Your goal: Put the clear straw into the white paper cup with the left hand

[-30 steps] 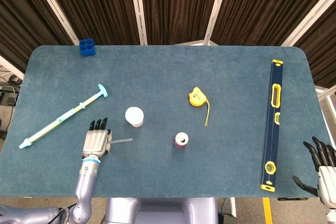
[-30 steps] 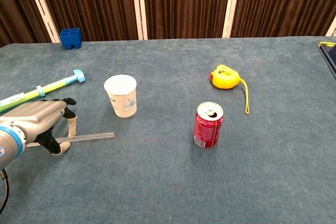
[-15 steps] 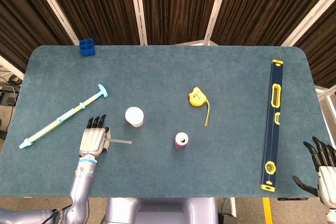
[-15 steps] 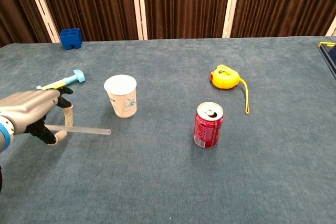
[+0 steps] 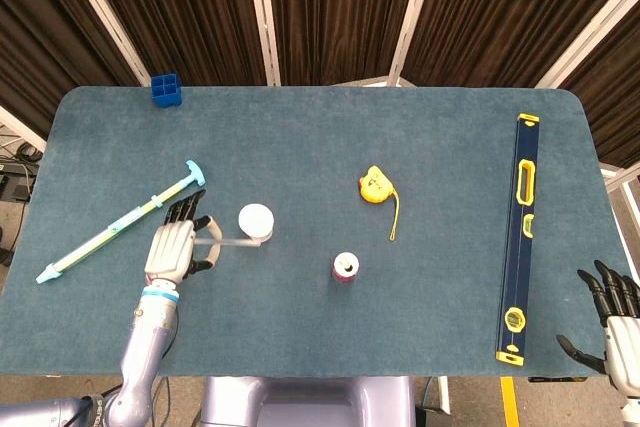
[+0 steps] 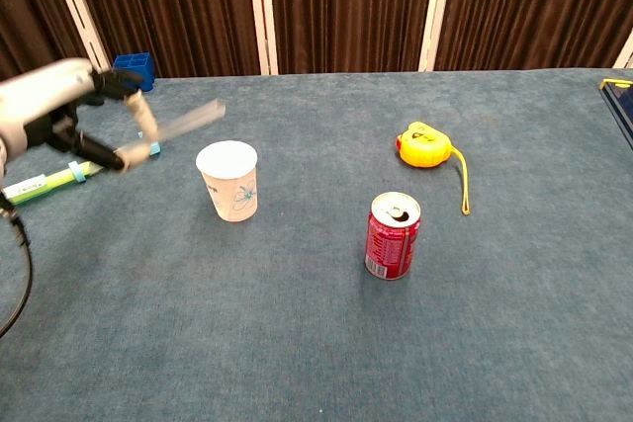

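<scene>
Straw [image 6: 188, 122] in raised left hand [image 6: 74, 111]

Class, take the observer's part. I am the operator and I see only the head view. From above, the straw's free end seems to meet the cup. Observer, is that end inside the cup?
Observer: No. In the chest view the clear straw is in the air, and its free end tilts upward, above the rim of the white paper cup.
Operator: How is it held?
Observer: The left hand pinches the straw near its middle between the thumb and a finger, well above the table.
Operator: Is the cup upright?
Observer: Yes. It stands upright, and the chest view shows a pale blue print on its side.
</scene>
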`<state>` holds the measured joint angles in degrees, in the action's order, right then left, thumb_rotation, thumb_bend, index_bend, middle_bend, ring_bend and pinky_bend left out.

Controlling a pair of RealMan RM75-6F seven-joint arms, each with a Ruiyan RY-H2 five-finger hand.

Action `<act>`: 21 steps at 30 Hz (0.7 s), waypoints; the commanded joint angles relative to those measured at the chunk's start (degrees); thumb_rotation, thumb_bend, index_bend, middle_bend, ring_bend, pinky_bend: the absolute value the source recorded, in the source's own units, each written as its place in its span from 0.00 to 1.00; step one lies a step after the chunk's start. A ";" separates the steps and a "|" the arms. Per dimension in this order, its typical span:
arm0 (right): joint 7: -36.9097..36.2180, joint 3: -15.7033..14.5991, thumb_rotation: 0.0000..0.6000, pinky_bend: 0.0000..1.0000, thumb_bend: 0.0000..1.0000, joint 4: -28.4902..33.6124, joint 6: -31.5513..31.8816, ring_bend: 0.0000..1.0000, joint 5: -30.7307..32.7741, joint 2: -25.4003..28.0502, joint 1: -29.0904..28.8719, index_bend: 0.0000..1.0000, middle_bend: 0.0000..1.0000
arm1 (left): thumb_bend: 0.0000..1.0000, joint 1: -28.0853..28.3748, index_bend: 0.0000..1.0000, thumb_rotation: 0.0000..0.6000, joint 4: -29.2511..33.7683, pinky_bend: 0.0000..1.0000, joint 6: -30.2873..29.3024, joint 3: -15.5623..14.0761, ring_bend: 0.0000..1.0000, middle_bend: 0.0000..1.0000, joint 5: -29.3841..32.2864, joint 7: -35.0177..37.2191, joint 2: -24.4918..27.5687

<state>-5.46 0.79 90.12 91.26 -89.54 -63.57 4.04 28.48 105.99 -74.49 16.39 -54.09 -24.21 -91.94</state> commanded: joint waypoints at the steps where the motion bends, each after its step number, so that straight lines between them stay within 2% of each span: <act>1: -0.12 0.01 1.00 0.00 0.15 0.06 -0.16 0.00 0.08 0.05 -0.07 0.09 0.00 | 0.46 1.08 0.54 1.00 2.44 0.00 4.18 5.61 0.00 0.00 2.49 8.52 0.28; 8: -0.77 0.08 1.00 0.00 0.15 0.39 -0.96 0.00 0.49 0.39 -0.40 0.09 0.00 | 0.46 3.76 0.54 1.00 -1.06 0.00 13.72 12.94 0.00 0.00 10.67 22.96 -1.12; 13: -1.41 0.01 1.00 0.00 0.15 0.36 -1.07 0.00 0.46 0.58 -0.43 0.09 0.00 | 0.46 5.70 0.54 1.00 -6.31 0.00 16.89 14.14 0.00 0.00 12.09 27.52 -2.78; 21: -1.54 -0.04 1.00 0.00 0.15 0.31 -0.97 0.00 0.35 0.58 -0.43 0.09 0.00 | 0.46 6.25 0.54 1.00 -11.22 0.00 20.59 14.22 0.00 0.00 11.65 35.24 -4.65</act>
<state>-6.99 0.75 90.42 90.28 -89.19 -62.99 3.62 34.55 95.96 -55.50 30.22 -42.65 8.51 -95.88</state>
